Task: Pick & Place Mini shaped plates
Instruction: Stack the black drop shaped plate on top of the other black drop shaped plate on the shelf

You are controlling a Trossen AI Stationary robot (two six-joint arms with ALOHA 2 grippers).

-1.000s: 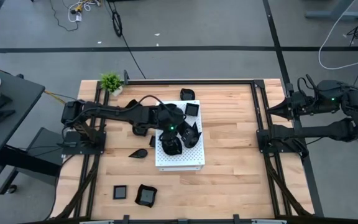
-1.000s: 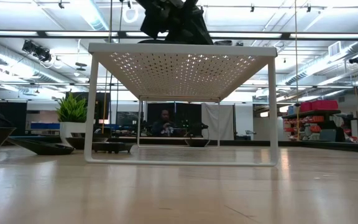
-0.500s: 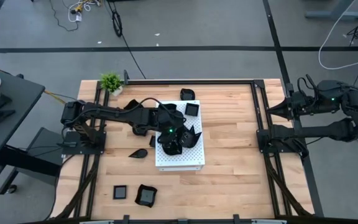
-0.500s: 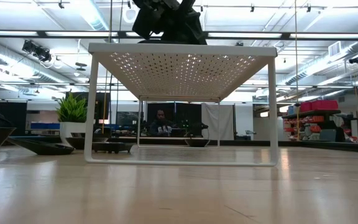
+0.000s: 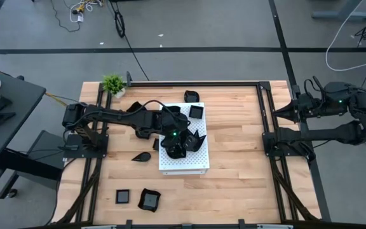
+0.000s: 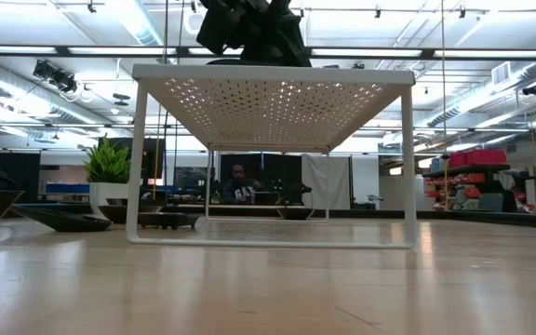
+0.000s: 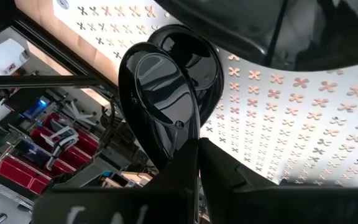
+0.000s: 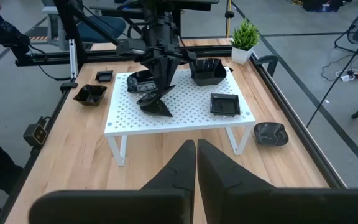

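In the high view, your left gripper (image 5: 176, 144) sat over the white perforated board (image 5: 192, 160) at frame centre; your right gripper (image 5: 283, 113) waited at the right edge. Other mini shaped plates lay at lower left (image 5: 149, 200).

In the left wrist view, your fingers were clamped on the rim of a leaf-shaped plate (image 7: 161, 103), tilted above the board.

In the right wrist view, that arm's jaws were pressed together, empty.
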